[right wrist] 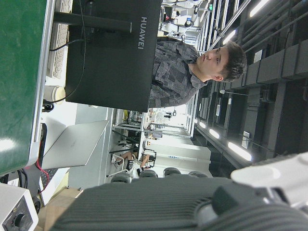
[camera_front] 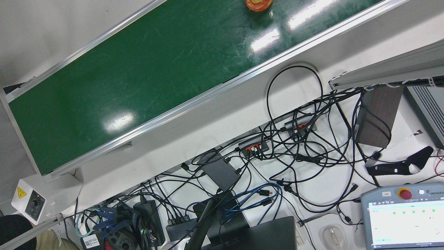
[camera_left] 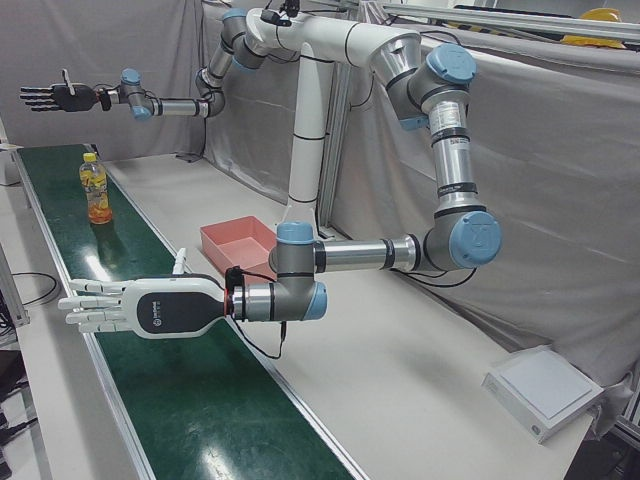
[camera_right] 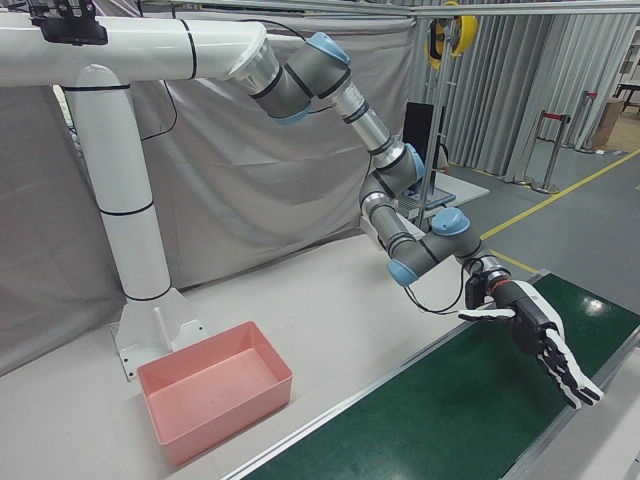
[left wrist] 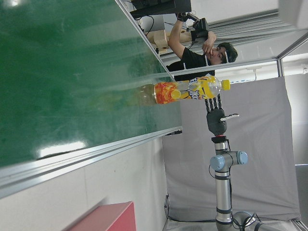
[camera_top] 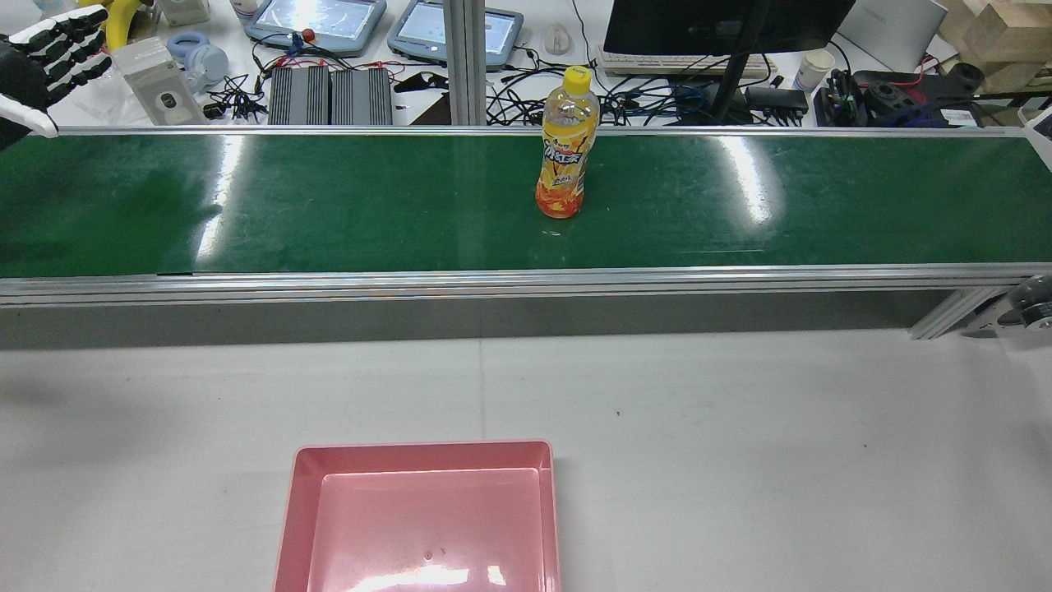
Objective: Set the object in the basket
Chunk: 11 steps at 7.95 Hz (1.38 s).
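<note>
One broad white desk [camera_top: 740,427] seen first, carrying a long green conveyor belt [camera_top: 370,205] along its far side in the rear view. Found a pink basket [camera_top: 288,510] on the desk at the robot's edge, well apart from the belt. Noted a tangle of black cables [camera_front: 305,139] beyond the belt on the operators' side. Saw the left hand [camera_left: 140,308] hovering over the belt, fingers spread flat, clasping nothing. Saw the right hand [camera_right: 540,335] likewise splayed and bare above the belt's other end. Spotted the orange drink bottle [camera_top: 565,148], yellow-capped, standing upright on the belt between the two hands, touching neither.
</note>
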Each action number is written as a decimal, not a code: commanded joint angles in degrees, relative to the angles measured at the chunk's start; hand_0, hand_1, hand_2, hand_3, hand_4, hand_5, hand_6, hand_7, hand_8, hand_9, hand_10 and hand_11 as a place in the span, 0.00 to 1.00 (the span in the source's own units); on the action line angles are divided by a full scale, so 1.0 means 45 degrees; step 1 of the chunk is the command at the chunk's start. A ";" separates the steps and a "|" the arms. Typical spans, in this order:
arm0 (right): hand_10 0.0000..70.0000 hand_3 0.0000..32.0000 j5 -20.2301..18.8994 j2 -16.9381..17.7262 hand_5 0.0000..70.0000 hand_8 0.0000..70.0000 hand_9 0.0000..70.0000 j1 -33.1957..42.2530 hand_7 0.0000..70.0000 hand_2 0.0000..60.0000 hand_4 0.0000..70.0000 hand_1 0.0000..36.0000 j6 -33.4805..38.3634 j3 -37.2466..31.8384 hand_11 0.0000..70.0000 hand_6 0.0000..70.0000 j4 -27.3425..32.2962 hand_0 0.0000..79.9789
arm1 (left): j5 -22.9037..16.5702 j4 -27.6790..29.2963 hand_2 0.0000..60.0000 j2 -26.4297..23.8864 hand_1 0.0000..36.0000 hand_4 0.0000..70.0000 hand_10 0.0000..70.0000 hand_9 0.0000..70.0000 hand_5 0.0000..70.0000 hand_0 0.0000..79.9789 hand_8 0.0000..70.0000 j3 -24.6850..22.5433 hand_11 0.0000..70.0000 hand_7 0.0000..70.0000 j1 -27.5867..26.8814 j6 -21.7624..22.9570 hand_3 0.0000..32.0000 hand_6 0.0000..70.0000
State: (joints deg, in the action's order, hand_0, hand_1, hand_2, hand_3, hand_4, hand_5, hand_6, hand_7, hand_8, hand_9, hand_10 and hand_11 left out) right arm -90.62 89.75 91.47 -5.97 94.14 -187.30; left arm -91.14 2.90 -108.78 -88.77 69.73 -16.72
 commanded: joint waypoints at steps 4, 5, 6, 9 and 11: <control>0.00 0.00 0.0000 -0.0003 0.00 0.00 0.00 -0.0014 0.00 0.00 0.00 0.00 0.0019 -0.0022 0.00 0.00 0.0000 0.00 | -0.0019 0.0000 0.00 0.0325 0.20 0.10 0.04 0.01 0.15 0.73 0.01 -0.0411 0.09 0.00 0.0091 0.0006 0.00 0.00; 0.00 0.00 0.0000 -0.0003 0.00 0.00 0.00 -0.0014 0.00 0.00 0.00 0.00 -0.0001 -0.0022 0.00 0.00 0.0000 0.00 | -0.0020 0.0000 0.00 0.0325 0.20 0.11 0.04 0.01 0.16 0.73 0.01 -0.0430 0.09 0.00 0.0091 0.0006 0.00 0.00; 0.00 0.00 0.0000 -0.0003 0.00 0.00 0.00 -0.0014 0.00 0.00 0.00 0.00 0.0019 -0.0022 0.00 0.00 0.0000 0.00 | -0.0020 -0.0020 0.00 0.0325 0.20 0.11 0.04 0.01 0.16 0.73 0.02 -0.0430 0.09 0.00 0.0091 0.0006 0.00 0.00; 0.00 0.00 0.0000 -0.0003 0.00 0.00 0.00 -0.0014 0.00 0.00 0.00 0.00 -0.0001 -0.0003 0.00 0.00 0.0000 0.00 | 0.0000 -0.0058 0.00 0.0325 0.19 0.11 0.05 0.01 0.16 0.72 0.01 -0.0391 0.09 0.00 -0.0006 0.0006 0.00 0.00; 0.00 0.00 0.0000 -0.0003 0.00 0.00 0.00 -0.0014 0.00 0.00 0.00 0.00 -0.0001 -0.0022 0.00 0.00 0.0000 0.00 | 0.0000 -0.0059 0.00 0.0325 0.19 0.10 0.04 0.00 0.16 0.73 0.01 -0.0469 0.09 0.00 0.0071 0.0006 0.00 0.00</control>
State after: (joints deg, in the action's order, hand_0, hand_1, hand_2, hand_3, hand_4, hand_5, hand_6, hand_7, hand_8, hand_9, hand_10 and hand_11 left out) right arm -90.62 89.74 91.43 -5.97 94.10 -187.28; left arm -91.17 2.70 -107.32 -90.60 69.82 -16.70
